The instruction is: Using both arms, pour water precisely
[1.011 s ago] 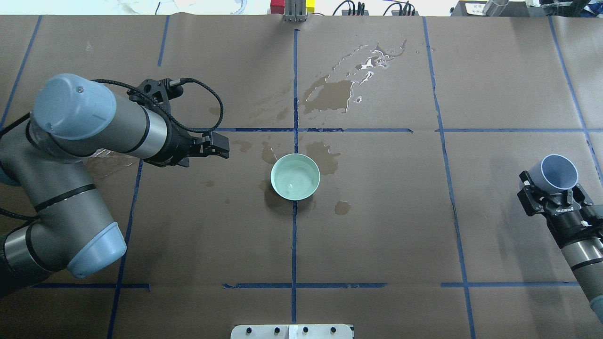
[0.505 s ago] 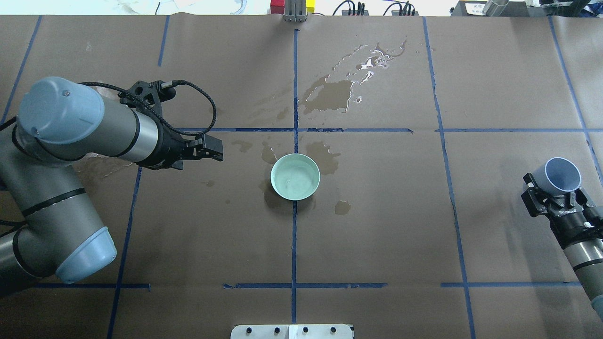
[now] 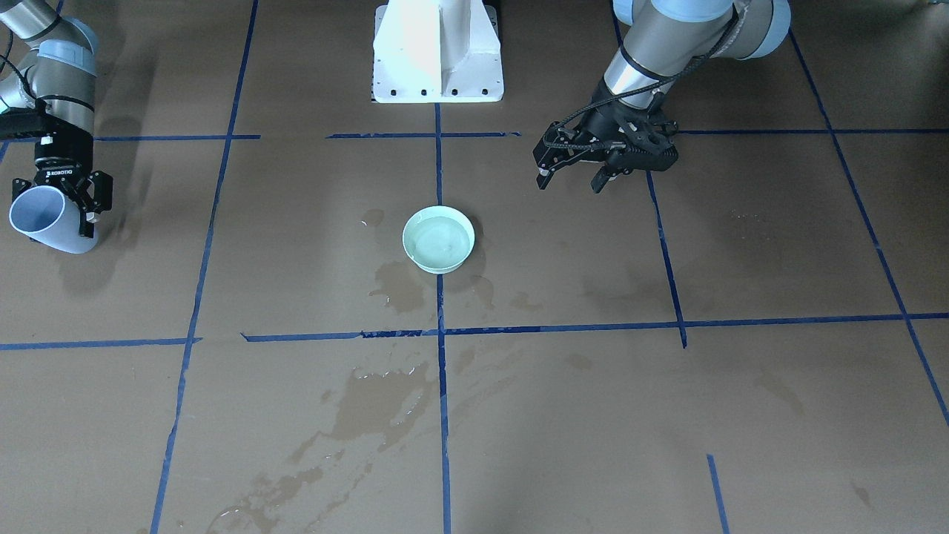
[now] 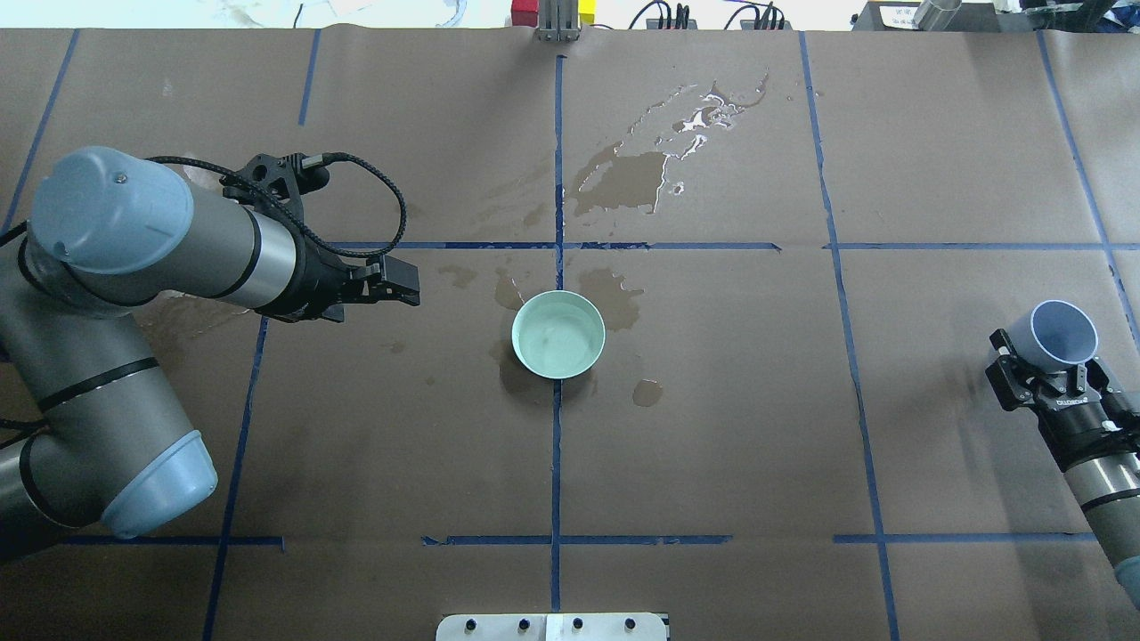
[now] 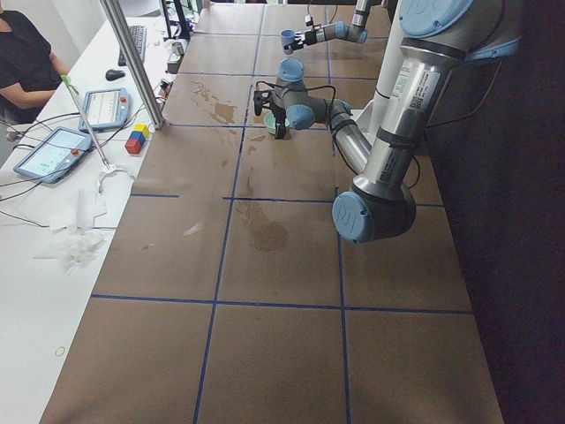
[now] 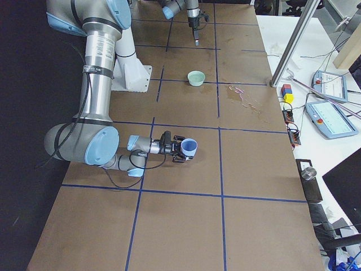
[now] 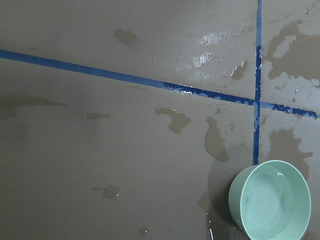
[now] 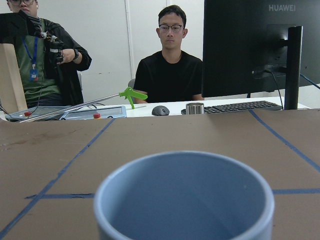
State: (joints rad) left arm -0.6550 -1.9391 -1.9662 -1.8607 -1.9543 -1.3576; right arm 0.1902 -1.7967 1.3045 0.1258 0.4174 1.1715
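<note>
A mint-green bowl (image 4: 558, 334) stands at the table's middle, with a faint sheen of water (image 7: 272, 200) in it. My left gripper (image 4: 408, 285) hovers to the bowl's left, apart from it. In the front-facing view its fingers (image 3: 543, 178) are spread, open and empty. The left wrist view looks down on the bowl (image 7: 270, 205) at its lower right corner. At the far right, my right gripper (image 4: 1051, 378) is shut on a blue-grey cup (image 4: 1060, 331), upright with its mouth pointing up. The cup's rim (image 8: 185, 165) fills the bottom of the right wrist view.
Wet patches darken the brown paper around the bowl (image 4: 614, 298), and a larger puddle (image 4: 623, 178) lies beyond it. Blue tape lines (image 4: 557, 445) cross the table. The white pedestal (image 3: 437, 52) stands at the robot's side. Two people (image 8: 172, 65) are behind the far edge.
My left arm has barely moved. The right gripper with the cup has shifted slightly to the right and lower in the view.
</note>
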